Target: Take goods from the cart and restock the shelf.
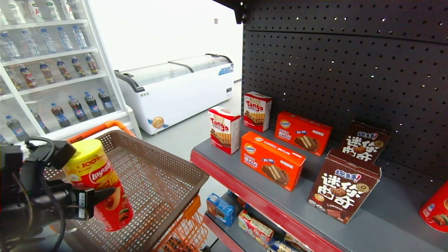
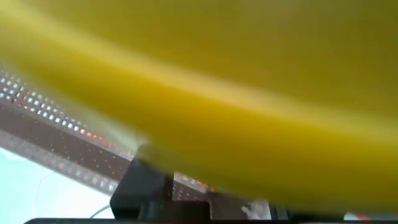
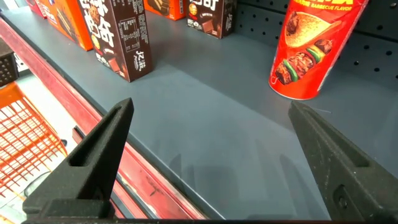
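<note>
The chips can [image 1: 96, 168] is gripped tight in the left gripper [image 1: 78, 175] and held slightly tilted above the brown cart basket [image 1: 157, 168] at the near left. In the left wrist view a yellow blur is seen, probably its lid [image 2: 249, 93]. The right gripper [image 3: 210, 106] is spread wide over the grey shelf [image 3: 217, 143], and a second red can [image 3: 311, 50] is stood upright nearby, at the right.

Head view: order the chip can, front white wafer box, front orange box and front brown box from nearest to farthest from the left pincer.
1. Chip can: held in the left pincer, over the cart basket.
2. Front white wafer box: left end of the shelf.
3. Front orange box: further right.
4. Front brown box: right again, farthest.
</note>
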{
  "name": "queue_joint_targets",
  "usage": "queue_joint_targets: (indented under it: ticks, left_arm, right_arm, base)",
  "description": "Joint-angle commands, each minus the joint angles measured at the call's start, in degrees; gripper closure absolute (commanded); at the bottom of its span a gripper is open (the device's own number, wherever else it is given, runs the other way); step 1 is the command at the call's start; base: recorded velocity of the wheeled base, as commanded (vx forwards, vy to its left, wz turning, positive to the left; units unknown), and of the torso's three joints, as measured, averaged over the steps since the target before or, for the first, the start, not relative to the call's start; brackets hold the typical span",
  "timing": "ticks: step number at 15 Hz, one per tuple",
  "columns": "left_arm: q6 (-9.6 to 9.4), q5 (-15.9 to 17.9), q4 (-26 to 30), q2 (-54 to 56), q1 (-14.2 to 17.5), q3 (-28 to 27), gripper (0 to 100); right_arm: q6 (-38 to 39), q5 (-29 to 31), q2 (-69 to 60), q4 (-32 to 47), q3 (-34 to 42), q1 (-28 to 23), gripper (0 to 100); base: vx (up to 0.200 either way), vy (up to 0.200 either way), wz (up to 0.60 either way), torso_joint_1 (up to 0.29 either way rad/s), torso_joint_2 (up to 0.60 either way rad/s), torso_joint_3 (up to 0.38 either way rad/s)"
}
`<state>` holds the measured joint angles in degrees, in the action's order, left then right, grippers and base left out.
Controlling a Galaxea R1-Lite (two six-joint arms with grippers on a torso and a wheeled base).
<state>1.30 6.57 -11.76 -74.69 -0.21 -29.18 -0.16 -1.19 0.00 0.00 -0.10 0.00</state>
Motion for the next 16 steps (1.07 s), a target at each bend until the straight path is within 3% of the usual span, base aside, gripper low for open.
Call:
queue_joint_targets:
  ticks: [1,3,7,11,16]
  left_arm:
    - [-0.07,1.6,8.34,16.07,0.47,3.52,100]
    - [-0.07,1.43,11.94,22.05,0.12,5.45,100]
    - [-0.25,1.6,7.11,24.95,0.12,6.42,100]
    - [-2.01,4.86,6.93,29.34,-0.58,9.5,100]
    - [-1.74,6.0,7.11,38.66,-1.37,12.4,100]
  right_arm:
    - [-0.02,-0.04,0.0,0.0,0.01,0.0,0]
    - [-0.02,-0.04,0.0,0.0,0.01,0.0,0]
    - [-0.02,-0.04,0.0,0.0,0.01,0.0,0]
    - [-0.02,-0.04,0.0,0.0,0.01,0.0,0]
    - [-0.02,-0.12,0.0,0.0,0.01,0.0,0]
  base:
    - [0.0,0.0,0.0,0.0,0.0,0.0]
    - [0.0,0.0,0.0,0.0,0.0,0.0]
    - [0.0,0.0,0.0,0.0,0.0,0.0]
    - [0.0,0.0,0.0,0.0,0.0,0.0]
    - [0.0,0.0,0.0,0.0,0.0,0.0]
